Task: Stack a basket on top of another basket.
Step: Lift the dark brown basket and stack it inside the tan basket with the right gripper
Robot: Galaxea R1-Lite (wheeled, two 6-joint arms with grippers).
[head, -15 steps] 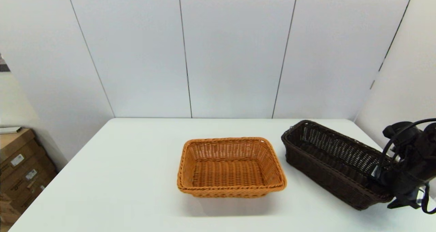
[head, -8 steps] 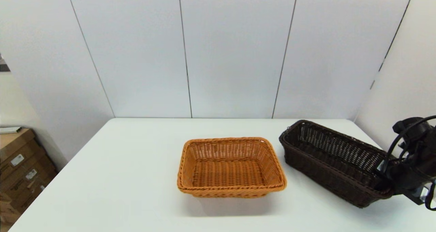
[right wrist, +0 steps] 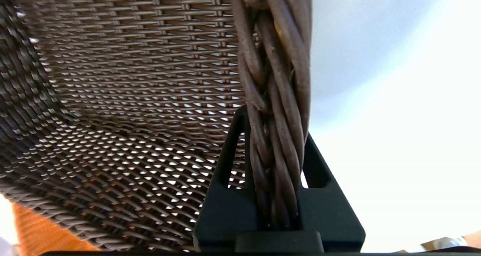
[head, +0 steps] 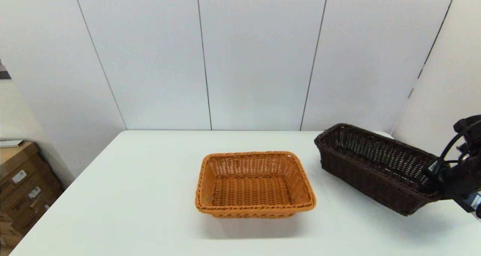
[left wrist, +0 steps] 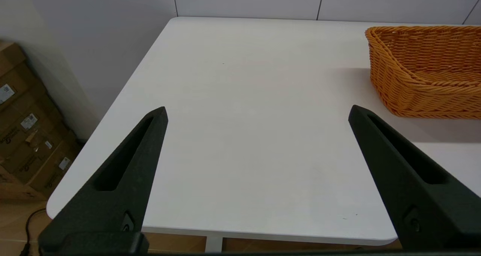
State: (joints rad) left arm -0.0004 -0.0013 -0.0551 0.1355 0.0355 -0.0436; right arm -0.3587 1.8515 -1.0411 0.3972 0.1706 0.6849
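Near the counter's right edge, the right pincer (head: 437, 175) is clenched on the braided rim of the dark basket (head: 372, 165), gripping one short end only. In the right wrist view the rim strands sit pinched between the two black fingers (right wrist: 229, 162). The dark basket appears lifted clear of the counter (head: 150, 196) and tilted, its shadow lying apart from its base; its far end points toward the counter's back edge.

Around the middle of the counter sits the orange basket (head: 254, 184), upright, empty, and well apart from the dark one.

The likely trouble lies in the one-ended grip. A long basket held by a short end can sag or swing, and the rounded braided strands could slip or twist between the fingers during the carry. If the low end trails, it may catch the orange basket's near rim and shove it along the counter instead of clearing it. The dark basket also looks longer and narrower than the orange one, so it may perch on the rims and tip off once let go.

Nothing stands between the two baskets. The left pincer (left wrist: 257, 113) hovers spread wide and empty over the counter's left side. Cardboard boxes (head: 22, 188) stand on the floor beyond the counter's left edge.
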